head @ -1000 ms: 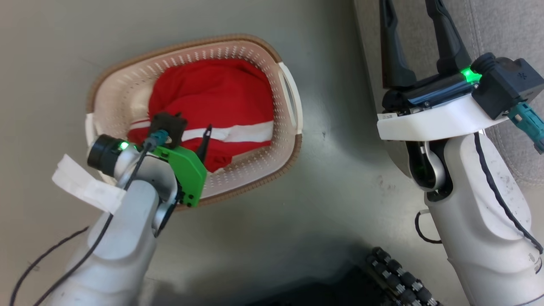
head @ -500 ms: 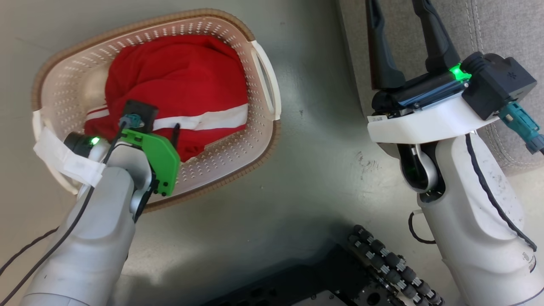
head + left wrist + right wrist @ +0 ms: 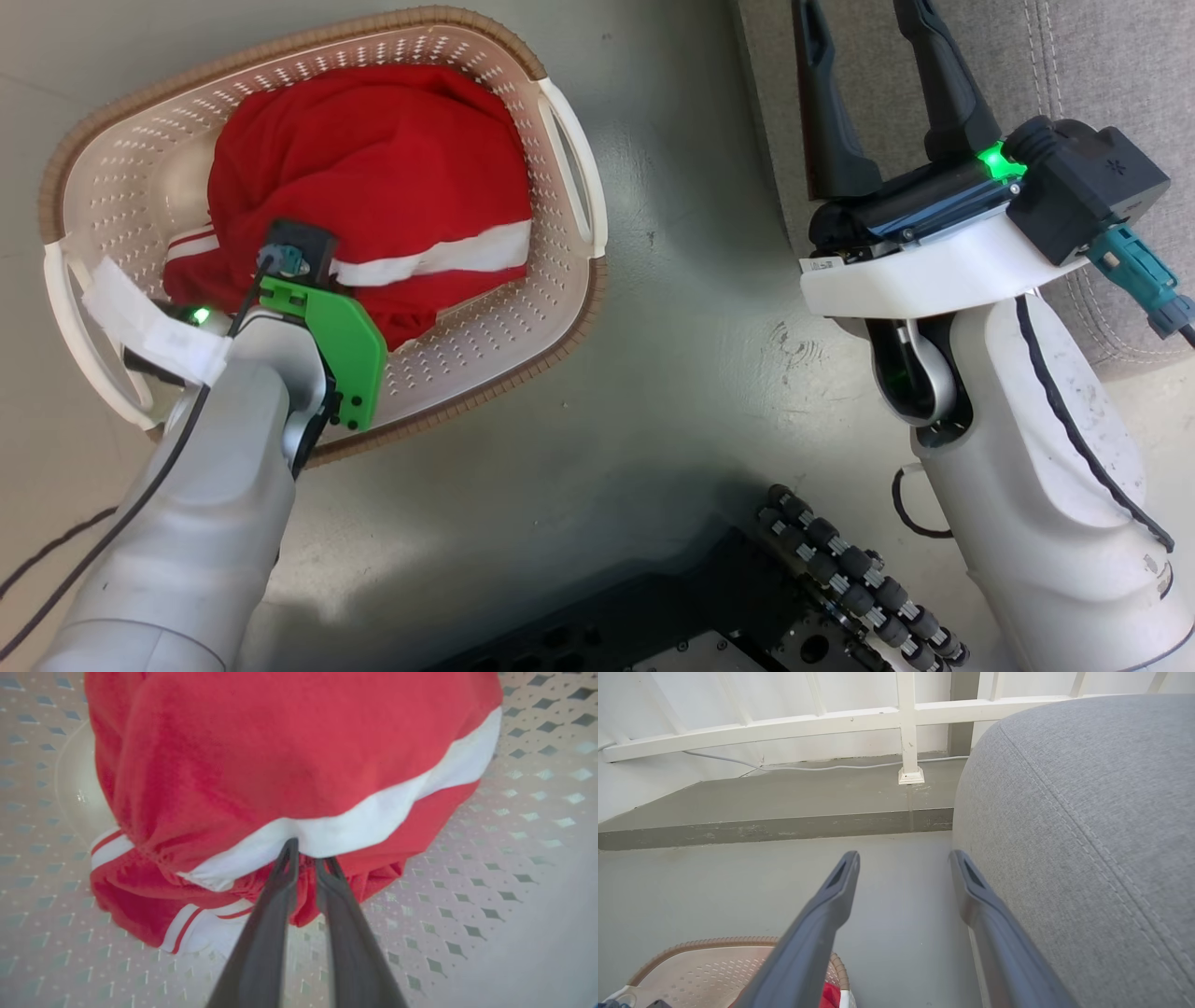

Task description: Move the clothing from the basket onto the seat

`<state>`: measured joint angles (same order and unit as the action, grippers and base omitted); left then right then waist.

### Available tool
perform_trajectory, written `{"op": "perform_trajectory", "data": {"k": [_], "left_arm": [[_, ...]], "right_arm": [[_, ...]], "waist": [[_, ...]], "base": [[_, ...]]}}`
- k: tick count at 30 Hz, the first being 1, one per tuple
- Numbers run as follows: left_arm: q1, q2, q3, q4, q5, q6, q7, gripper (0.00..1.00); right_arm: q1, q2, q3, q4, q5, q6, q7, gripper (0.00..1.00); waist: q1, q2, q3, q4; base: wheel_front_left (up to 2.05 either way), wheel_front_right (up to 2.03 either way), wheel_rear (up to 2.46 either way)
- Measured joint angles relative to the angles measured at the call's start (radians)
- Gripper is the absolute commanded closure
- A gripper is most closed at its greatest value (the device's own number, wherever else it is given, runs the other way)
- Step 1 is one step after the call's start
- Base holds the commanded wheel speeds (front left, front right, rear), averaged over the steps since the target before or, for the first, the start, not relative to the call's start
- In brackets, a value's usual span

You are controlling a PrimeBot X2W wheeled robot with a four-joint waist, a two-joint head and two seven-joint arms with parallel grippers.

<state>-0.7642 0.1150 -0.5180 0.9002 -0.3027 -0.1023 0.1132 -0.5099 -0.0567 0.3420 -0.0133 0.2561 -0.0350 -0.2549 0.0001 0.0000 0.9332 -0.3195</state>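
Smooth grey floor [image 3: 672, 401]; on it sits the oval, perforated cream basket [image 3: 560, 308] with a woven-look brown rim. In it lies the crumpled red clothing [image 3: 280, 756]. The left gripper [image 3: 306, 856] pinches a fold under its white stripe. Farther off, the right gripper [image 3: 903, 858] has its jaws spread and empty beside the rounded, stitched grey fabric seat [image 3: 1087, 835]

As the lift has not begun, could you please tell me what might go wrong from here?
The left gripper pinches only a small fold at the edge of the red, white-striped clothing, so it may slip out. The bundled cloth could also snag and drag the cream perforated plastic basket along.
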Motion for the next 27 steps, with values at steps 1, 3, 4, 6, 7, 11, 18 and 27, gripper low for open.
{"op": "perform_trajectory", "data": {"k": [1,3,4,6,7,11,18,27], "left_arm": [[-0.006,-0.001,0.000,0.005,0.001,0.000,0.000,1.00],[-0.016,-0.004,-0.001,0.021,0.001,0.001,-0.001,1.00],[-0.019,-0.006,-0.002,0.029,0.001,0.001,-0.001,1.00],[-0.020,-0.008,-0.005,0.042,0.003,0.001,-0.008,1.00],[-0.020,-0.011,-0.006,0.051,0.006,0.001,-0.010,1.00],[-0.022,-0.021,-0.020,0.070,0.013,0.001,-0.018,1.00],[-0.037,-0.050,-0.032,0.090,0.012,0.001,-0.045,1.00],[-0.034,-0.073,-0.038,0.093,-0.011,-0.002,-0.096,1.00]], "right_arm": [[0.000,0.000,0.000,0.000,0.000,0.000,0.000,0.00],[-0.001,0.000,-0.001,0.002,0.000,0.000,0.000,0.00],[-0.001,0.000,-0.001,0.003,0.000,0.000,0.000,0.00],[-0.003,0.000,-0.001,0.009,0.000,0.000,0.000,0.00],[-0.004,0.000,-0.002,0.012,0.000,0.000,0.000,0.00],[-0.005,0.000,-0.004,0.021,-0.001,0.000,0.000,0.00],[-0.005,0.000,-0.025,0.039,-0.014,0.000,0.000,0.00],[-0.005,-0.003,-0.051,0.075,-0.034,0.008,0.000,0.00]], "waist": [[0.0000,0.0000,0.001,0.000],[0.0000,0.0000,0.001,0.002],[0.0000,0.0000,0.000,0.003],[0.0000,0.0000,-0.003,0.004],[0.0000,0.0000,-0.006,0.006],[-0.0001,0.0000,-0.022,0.013],[-0.0001,0.0000,-0.057,0.042],[-0.0001,0.0000,-0.113,0.090]], "base": [[0.00,0.00,0.00],[0.00,0.00,0.00],[0.00,0.00,0.00],[0.00,0.00,0.00],[0.00,0.00,0.00],[0.00,0.00,0.00],[0.00,0.00,0.00],[0.00,0.00,0.00]]}}
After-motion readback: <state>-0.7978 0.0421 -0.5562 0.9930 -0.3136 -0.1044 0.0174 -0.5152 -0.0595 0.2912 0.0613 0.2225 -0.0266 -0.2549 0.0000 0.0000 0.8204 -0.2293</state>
